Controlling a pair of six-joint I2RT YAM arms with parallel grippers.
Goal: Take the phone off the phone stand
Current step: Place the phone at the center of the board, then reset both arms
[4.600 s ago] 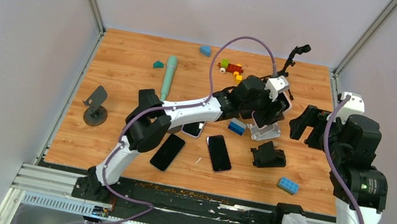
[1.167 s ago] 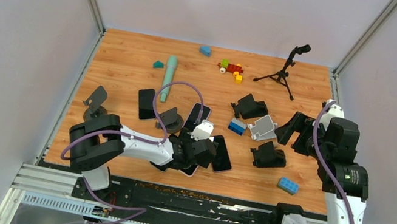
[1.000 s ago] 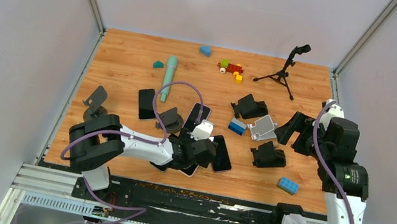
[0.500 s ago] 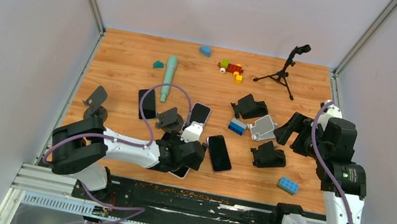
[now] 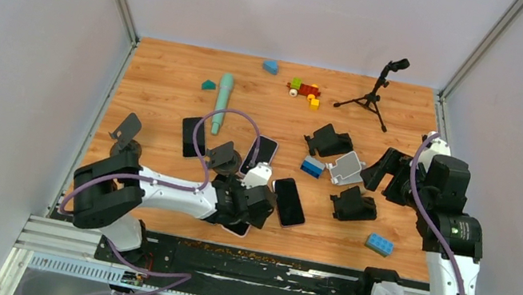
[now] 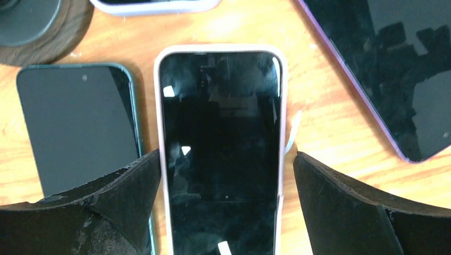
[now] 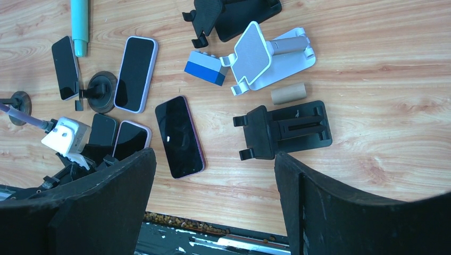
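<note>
The phone (image 6: 220,154), black-screened in a pale case, lies flat and face up on the wooden surface (image 6: 330,122), near the front edge in the top view. The left gripper (image 6: 226,159) hangs low over it with its jaws spread, one along each long side and pinching nothing; bare wood shows between the case and the finger (image 6: 361,212) on the right of the wrist view; the other finger (image 6: 90,207) sits right at the case's edge and overlaps a dark teal phone (image 6: 80,133) lying just beside it, and whether it touches either cannot be told. A purple-edged phone (image 6: 393,69) lies angled on the other side, apart from the pale case; beyond the phone's top end are a round dark base (image 6: 32,26) and the end of another pale-cased phone (image 6: 154,4).

The white phone stand (image 5: 348,167) sits well apart to the right, with a blue brick (image 5: 311,167) just beside it; one black stand (image 5: 328,141) is behind it and another black stand (image 5: 352,204) in front, with a small tan roll (image 7: 289,94) between the white stand and the nearer black one. The right gripper (image 7: 213,159) is raised over the right side of the surface, jaws spread wide around nothing. Farther back lie a teal rod (image 5: 223,100), a cluster of coloured bricks (image 5: 305,90) and a small tripod (image 5: 373,94); a second blue brick (image 5: 379,244) lies near the front right.
</note>
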